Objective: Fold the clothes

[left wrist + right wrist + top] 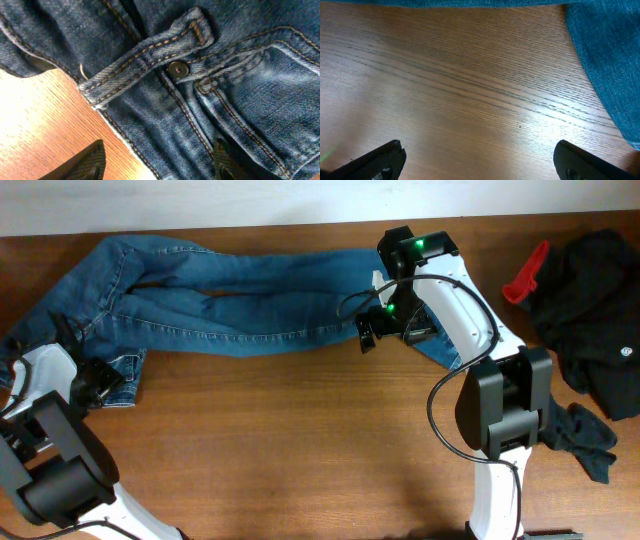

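The clothes are blue denim jeans (230,295), lying stretched along the far side of the table with the waist end at the left. In the left wrist view I see the waistband, a metal button (177,69) and a belt loop (145,57). My left gripper (157,165) is open over the waist's edge, one finger (82,165) above bare wood and the other (227,162) above denim. In the overhead view the left gripper (100,380) sits at that waist corner. My right gripper (480,162) is wide open over bare wood, with denim (605,60) to its right. Overhead, it (372,332) hovers by the leg ends.
A pile of black garments (600,310) lies at the far right, with a red object (527,272) beside it. A dark grey cloth (590,442) lies nearer the front right. The wooden table (300,440) is bare in front of the jeans.
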